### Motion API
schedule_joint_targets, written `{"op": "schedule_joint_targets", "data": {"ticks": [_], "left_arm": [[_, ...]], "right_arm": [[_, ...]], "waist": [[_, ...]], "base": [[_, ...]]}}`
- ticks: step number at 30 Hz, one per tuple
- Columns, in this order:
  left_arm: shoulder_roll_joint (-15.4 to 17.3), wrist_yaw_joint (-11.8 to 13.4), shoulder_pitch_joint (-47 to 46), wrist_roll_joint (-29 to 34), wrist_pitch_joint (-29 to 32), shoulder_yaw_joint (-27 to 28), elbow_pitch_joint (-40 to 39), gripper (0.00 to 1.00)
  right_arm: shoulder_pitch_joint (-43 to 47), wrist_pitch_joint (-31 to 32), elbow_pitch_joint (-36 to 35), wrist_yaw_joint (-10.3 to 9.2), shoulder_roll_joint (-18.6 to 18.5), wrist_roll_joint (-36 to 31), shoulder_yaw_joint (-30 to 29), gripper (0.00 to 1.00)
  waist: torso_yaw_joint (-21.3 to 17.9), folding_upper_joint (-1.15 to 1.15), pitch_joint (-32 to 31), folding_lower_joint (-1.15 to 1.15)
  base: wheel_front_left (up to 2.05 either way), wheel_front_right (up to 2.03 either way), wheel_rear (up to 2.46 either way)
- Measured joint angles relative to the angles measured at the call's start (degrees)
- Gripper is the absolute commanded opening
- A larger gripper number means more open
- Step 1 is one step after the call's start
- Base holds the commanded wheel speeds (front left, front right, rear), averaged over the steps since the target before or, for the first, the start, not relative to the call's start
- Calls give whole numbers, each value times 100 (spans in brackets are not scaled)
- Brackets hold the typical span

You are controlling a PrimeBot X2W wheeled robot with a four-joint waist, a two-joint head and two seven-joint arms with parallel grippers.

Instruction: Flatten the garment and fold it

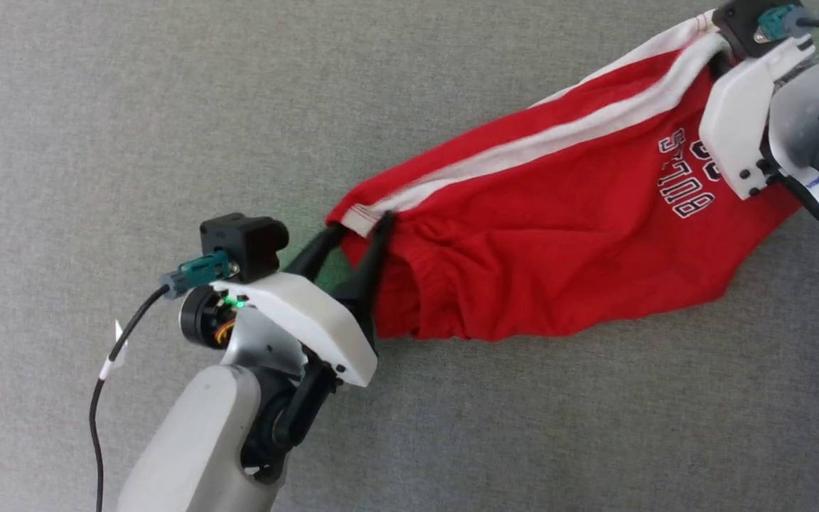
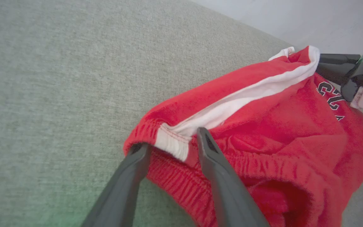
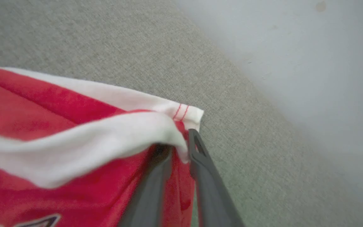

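1. On the grey worktop (image 1: 168,107) I see the garment (image 1: 552,235) stretched from frame centre to upper right. A black cable (image 1: 107,363) trails at lower left.
2. My wrist views add a pale wall (image 3: 295,47) beyond the worktop edge.
3. The left gripper (image 1: 362,223) is spread, straddling the waistband corner. The right gripper (image 3: 176,142) is narrowly parted at the hem corner with cloth between; I cannot tell if it pinches.

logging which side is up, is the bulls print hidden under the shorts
No, the print lies face up on top of the shorts, plain in the head view.
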Motion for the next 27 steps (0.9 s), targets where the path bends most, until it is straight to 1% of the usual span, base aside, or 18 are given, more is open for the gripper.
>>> {"op": "schedule_joint_targets", "data": {"ticks": [3,6,9,11,13,15,16,18,20,21,22,24,25,27], "left_arm": [[-23,2,-14,13,-48,-5,-1,100],[23,12,28,12,-59,16,-45,100],[71,100,208,12,-109,75,-193,100],[134,209,405,14,-171,149,-313,100],[209,324,625,59,-277,233,-453,100],[247,443,852,135,-459,323,-584,100],[280,470,960,207,-583,341,-651,100],[307,582,1180,347,-899,423,-772,100],[348,650,1399,583,-1280,468,-825,100],[337,753,1517,656,-1466,516,-820,100],[324,862,1638,769,-1659,557,-789,100],[305,1000,1867,956,-1980,577,-694,100],[234,1080,1987,958,-2107,587,-650,100],[162,1165,2192,1045,-2298,543,-499,100]], "right_arm": [[-38,-134,109,-2,1,65,33,100],[16,-202,130,1,12,200,48,100],[244,-287,35,1,2,398,-49,100],[524,-354,-123,1,1,502,-242,100],[887,-468,-322,1,7,537,-554,100],[1325,-689,-560,1,62,509,-1037,100],[1568,-834,-694,1,136,443,-1380,100],[2090,-1124,-1055,1,369,130,-2043,100],[2652,-1389,-1492,1,756,-197,-2679,100],[2926,-1519,-1717,1,967,-385,-2940,100],[3203,-1637,-1946,1,1178,-573,-3151,100],[3738,-1868,-2381,1,1658,-864,-3539,100],[4008,-1981,-2603,1,1898,-1035,-3682,100],[4507,-2191,-2944,1,2298,-1299,-3880,100]], "waist": [[-40,0,-54,0],[-80,0,-181,0],[-119,0,-371,0],[-144,0,-524,0],[-169,0,-697,-1],[-193,0,-881,-1],[-205,0,-974,-1],[-230,0,-1163,-2],[-258,0,-1346,-2],[-274,0,-1431,-2],[-291,0,-1515,-2],[-325,0,-1665,-2],[-345,0,-1735,-2],[-383,0,-1859,-3]], "base": [[0,0,0],[0,0,0],[0,0,0],[0,0,0],[0,0,0],[0,0,0],[0,0,0],[0,0,0],[0,0,0],[0,0,0],[0,0,0],[0,0,0],[0,0,0],[0,0,0]]}}
